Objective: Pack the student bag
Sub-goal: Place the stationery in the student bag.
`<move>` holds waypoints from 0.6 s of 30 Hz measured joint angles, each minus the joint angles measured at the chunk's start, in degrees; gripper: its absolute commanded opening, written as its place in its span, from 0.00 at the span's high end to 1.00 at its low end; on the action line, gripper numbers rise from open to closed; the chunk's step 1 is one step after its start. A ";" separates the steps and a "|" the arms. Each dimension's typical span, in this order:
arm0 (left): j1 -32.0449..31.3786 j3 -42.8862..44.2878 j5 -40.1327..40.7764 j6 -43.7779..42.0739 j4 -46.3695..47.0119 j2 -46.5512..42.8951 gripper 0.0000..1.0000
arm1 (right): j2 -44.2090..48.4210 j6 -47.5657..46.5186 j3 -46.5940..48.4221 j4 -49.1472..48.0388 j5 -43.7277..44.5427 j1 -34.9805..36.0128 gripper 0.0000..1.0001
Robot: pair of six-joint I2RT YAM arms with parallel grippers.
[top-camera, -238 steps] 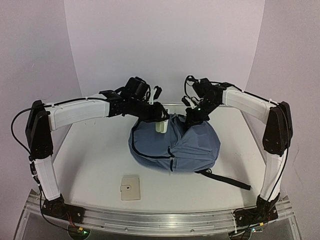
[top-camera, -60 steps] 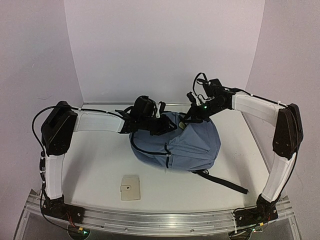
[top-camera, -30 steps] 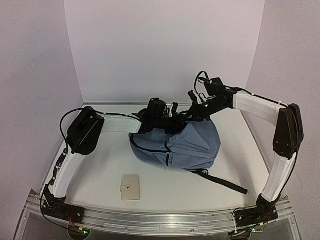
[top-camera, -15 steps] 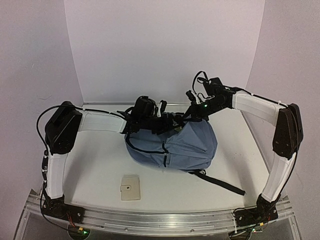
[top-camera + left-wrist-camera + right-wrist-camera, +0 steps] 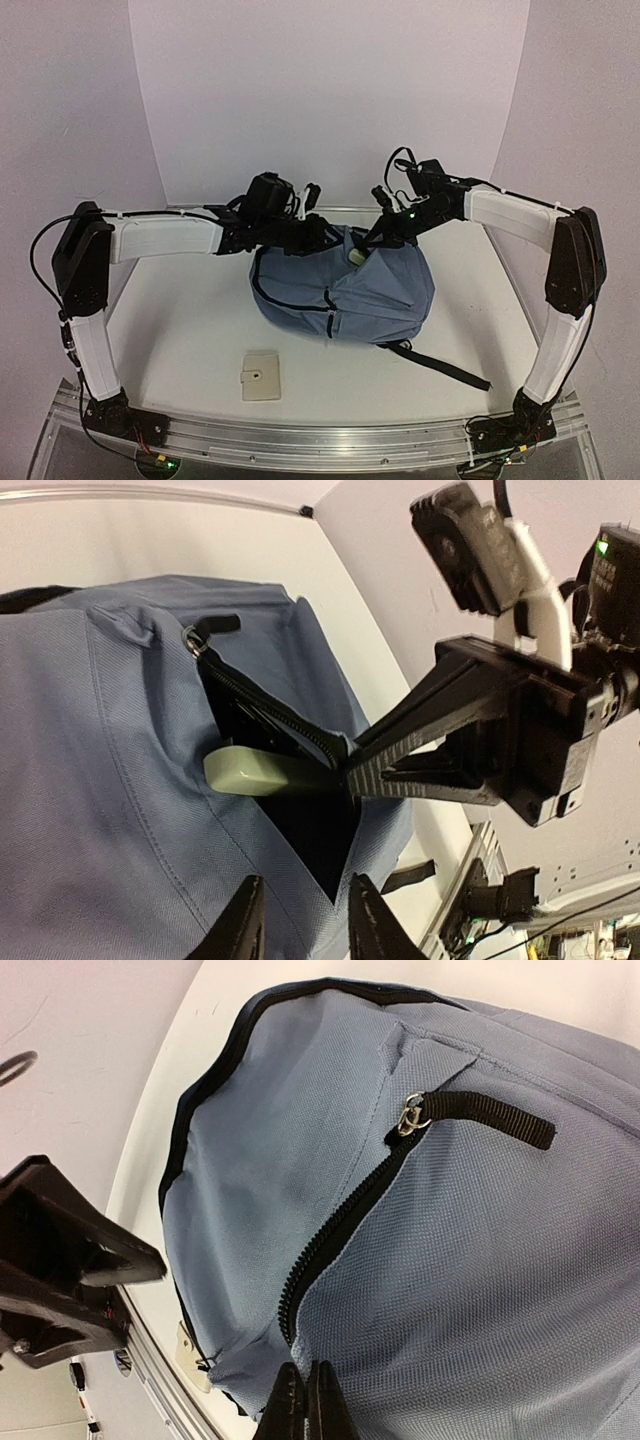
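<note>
On the left gripper [image 5: 303, 928] the jaws are narrowly parted and empty, the student bag [image 5: 110, 780] right ahead, a pale block [image 5: 260, 772] poking from its open zipper [image 5: 262, 712]. The right gripper [image 5: 305, 1402] has its jaws pinched tight on the bag's zipper edge.

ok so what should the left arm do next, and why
Probably nudge the pale block deeper with the left gripper. It sits in the student bag's zip opening with one end poking out, the left jaws stand apart and empty just short of it, and the right gripper pinches the opening's edge.
</note>
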State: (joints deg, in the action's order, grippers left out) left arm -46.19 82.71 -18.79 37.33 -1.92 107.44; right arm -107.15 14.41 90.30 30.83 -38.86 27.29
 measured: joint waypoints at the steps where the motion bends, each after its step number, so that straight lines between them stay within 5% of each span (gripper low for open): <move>1: 0.00 -0.03 -0.64 0.34 0.34 0.56 0.74 | 0.00 0.00 0.00 0.00 -0.03 0.00 1.00; 18: 0.13 9.78 -5.22 3.94 4.60 17.24 0.77 | 0.00 0.02 -1.62 -0.82 -1.23 0.00 1.00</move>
State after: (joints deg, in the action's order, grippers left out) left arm -46.06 92.49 -24.01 41.27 2.68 124.67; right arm -107.15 14.44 88.68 30.01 -40.09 27.29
